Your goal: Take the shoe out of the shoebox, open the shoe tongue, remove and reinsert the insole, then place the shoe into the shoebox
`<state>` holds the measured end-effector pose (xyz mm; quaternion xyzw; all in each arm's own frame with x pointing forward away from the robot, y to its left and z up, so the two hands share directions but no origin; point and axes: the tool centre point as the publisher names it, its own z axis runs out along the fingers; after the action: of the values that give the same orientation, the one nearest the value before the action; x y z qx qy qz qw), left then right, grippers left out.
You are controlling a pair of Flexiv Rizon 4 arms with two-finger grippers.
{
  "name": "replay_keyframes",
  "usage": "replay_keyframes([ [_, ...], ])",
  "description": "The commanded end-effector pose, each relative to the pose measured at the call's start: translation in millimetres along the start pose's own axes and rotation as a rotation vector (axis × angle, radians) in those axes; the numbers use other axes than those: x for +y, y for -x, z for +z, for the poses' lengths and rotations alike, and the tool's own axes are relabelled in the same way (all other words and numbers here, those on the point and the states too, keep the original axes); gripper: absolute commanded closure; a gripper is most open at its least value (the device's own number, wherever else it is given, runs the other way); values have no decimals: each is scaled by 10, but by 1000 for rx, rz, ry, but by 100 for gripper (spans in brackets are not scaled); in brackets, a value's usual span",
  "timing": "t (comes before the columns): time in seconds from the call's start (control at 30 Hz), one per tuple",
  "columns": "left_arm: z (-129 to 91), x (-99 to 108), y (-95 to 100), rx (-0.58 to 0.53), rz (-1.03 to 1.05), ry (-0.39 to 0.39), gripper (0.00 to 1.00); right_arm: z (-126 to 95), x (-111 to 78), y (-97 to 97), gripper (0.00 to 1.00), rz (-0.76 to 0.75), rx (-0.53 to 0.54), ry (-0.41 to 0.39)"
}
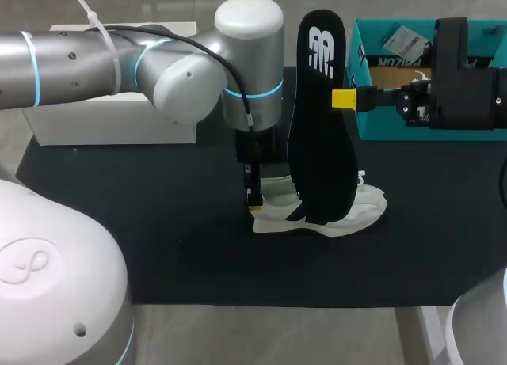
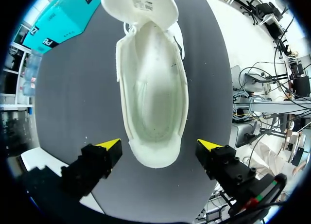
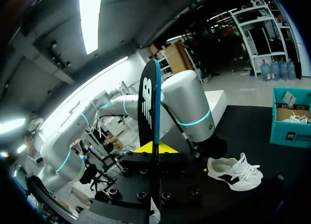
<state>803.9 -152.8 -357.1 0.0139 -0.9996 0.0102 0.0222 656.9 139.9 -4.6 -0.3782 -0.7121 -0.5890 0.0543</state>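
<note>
Shoe (image 2: pixel 153 88): white sneaker lying on the black mat (image 1: pixel 158 222), mouth wide open, tongue folded out over the toe.
Insole (image 1: pixel 321 143): black, held on end above the shoe; cannot tell whether its lower end touches the shoe.
Left gripper (image 2: pixel 160 146): released, directly above the shoe's heel, one finger spread to each side of it, neither touching.
Right gripper (image 3: pixel 155 147): clenched on the insole's edge, higher than the shoe.
Shoebox (image 1: pixel 396 131): teal, open, beyond the shoe on the right arm's side, well apart from it.
</note>
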Motion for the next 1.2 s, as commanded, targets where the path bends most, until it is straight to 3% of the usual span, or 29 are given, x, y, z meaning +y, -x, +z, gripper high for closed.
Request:
replay_keyframes([
  [0.03, 6, 1, -2, -1, 0, 1, 0, 44, -1, 4, 100, 1, -2, 2],
  [0.47, 6, 1, -2, -1, 0, 1, 0, 44, -1, 4, 100, 1, -2, 2],
  [0.7, -224, -41, -60, -7, -2, 60, 0, 44, -1, 4, 100, 1, -2, 2],
  [0.83, -321, -87, -48, -7, 10, 44, 0, 44, -1, 4, 100, 1, -2, 2],
  [1.2, -28, -685, 195, -18, 29, 89, 0, 44, -1, 4, 100, 1, -2, 2],
])
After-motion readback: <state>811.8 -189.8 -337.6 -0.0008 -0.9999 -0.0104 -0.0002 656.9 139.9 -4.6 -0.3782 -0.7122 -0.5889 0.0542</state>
